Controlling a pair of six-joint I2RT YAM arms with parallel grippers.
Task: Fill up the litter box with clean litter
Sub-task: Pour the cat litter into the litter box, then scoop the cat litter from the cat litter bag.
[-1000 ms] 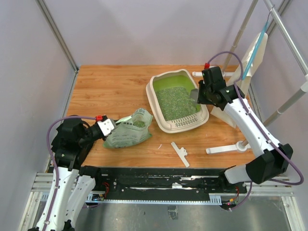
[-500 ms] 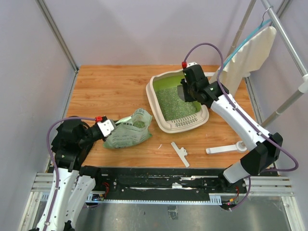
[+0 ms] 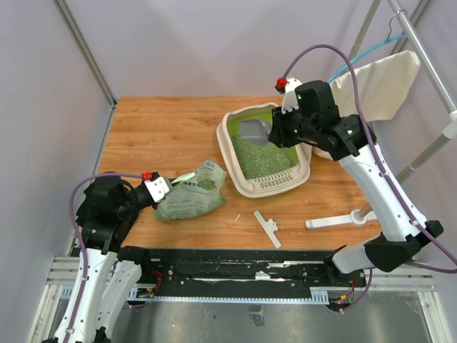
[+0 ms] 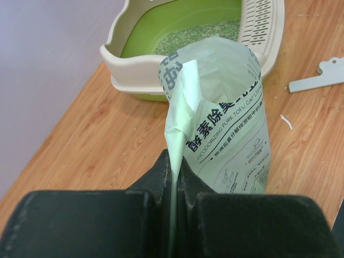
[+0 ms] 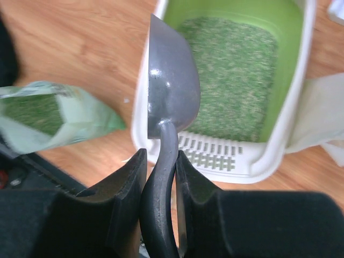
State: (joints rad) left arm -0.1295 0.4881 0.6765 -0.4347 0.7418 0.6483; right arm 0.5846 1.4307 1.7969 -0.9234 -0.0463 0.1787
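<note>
The cream litter box [image 3: 230,154] with a green inside stands at the table's middle right and holds a layer of green-grey litter [image 3: 263,154]. My right gripper [image 3: 280,134] is shut on the handle of a grey metal scoop [image 3: 254,129], held above the box's far left part. In the right wrist view the scoop [image 5: 171,91] hangs over the box's rim [image 5: 252,166] beside the litter [image 5: 231,75]. My left gripper [image 3: 166,189] is shut on the top edge of the light green litter bag [image 3: 191,194], which lies open on the table. The left wrist view shows only the bag's top edge pinched flat.
A white plastic strip [image 3: 267,229] lies near the front edge. A white stand [image 3: 335,220] lies at the right. A white cloth [image 3: 378,86] hangs from a metal rack at the far right. The box's rim [image 4: 123,59] sits just beyond the bag.
My right arm has swung the scoop from the box's right side across to its far left part and lifted it. The hanging cloth has shifted. The left arm and bag have not moved.
</note>
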